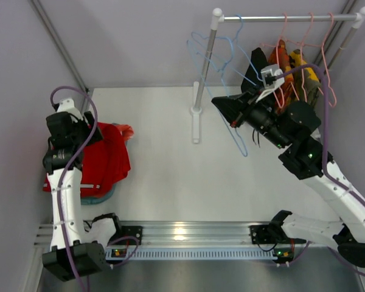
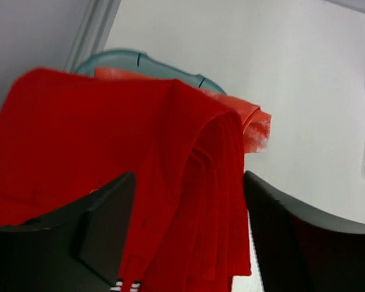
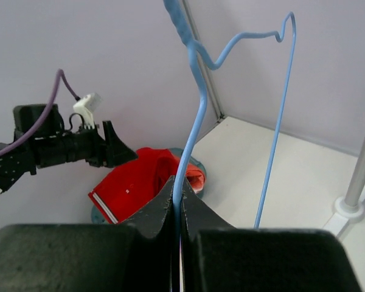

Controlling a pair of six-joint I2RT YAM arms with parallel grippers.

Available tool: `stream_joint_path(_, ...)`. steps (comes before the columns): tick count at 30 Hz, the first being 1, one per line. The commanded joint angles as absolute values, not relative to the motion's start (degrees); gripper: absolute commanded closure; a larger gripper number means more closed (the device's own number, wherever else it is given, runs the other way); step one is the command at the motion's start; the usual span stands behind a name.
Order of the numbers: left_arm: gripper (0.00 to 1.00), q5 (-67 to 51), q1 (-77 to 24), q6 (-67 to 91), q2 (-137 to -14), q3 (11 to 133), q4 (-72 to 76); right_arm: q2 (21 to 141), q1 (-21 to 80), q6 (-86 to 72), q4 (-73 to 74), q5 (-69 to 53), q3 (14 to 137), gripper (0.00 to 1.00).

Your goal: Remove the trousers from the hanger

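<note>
Far left: left tool (image 2: 188, 181) hangs over the pile, fingers spread wide, released, gripping nothing. The red trousers (image 2: 79, 140) lie folded right under it, cloth running between the open fingers but free of them. They rest on a teal basin (image 2: 140, 61) at the left edge of the desk (image 1: 170, 164). The orange-red trousers (image 2: 255, 121) poke out from beneath, whitish blotch at the tip.

Right of centre: right tool (image 3: 177, 204) is clenched on the wire of a bare blue hanger (image 3: 198, 115), held up off the desk, no cloth on it.

Far right: rail (image 1: 286, 18) carries pink hangers (image 1: 313, 55) with yellow-and-orange garments (image 1: 292, 64).

Judgement: drop-off step, 2 trousers down. Next: lift left arm clear, park the stripped hanger, hook over the rail without snagging the others
</note>
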State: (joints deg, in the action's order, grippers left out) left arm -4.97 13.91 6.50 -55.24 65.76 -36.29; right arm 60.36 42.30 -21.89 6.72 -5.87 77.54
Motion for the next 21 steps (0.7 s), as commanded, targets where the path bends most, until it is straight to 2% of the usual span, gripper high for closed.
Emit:
stream_joint_path(1, 0.30, -0.62, 15.90, 11.07, -57.30, 64.69, -40.61, 56.61, 41.92, -16.97, 6.59, -2.29, 76.73, 1.00)
stream_joint_path(5, 0.34, -6.13, 22.83, 13.45, -67.57, 65.83, -40.61, 54.93, 41.75, -16.35, 8.26, -1.15, 76.64, 1.00)
stream_joint_path(12, 0.33, -12.83, 24.26, 8.19, -82.78, 65.83, -35.33, 54.14, 40.34, -18.89, 9.32, 1.58, 75.85, 1.00)
stream_joint_path(15, 0.24, -11.70, 24.17, 5.98, -87.97, 64.95, -34.28, 53.44, 39.38, -19.07, 10.19, 1.58, 76.02, 1.00)
stream_joint_path(16, 0.18, -10.91, 24.26, 5.45, -89.98, 64.43, -33.93, 53.09, 39.20, -19.07, 10.37, 1.41, 76.03, 1.00)
stream_joint_path(21, 0.10, -8.00, 24.17, 3.43, -91.93, 61.09, -31.46, 51.07, 37.09, -19.16, 11.34, 0.79, 75.23, 1.00)
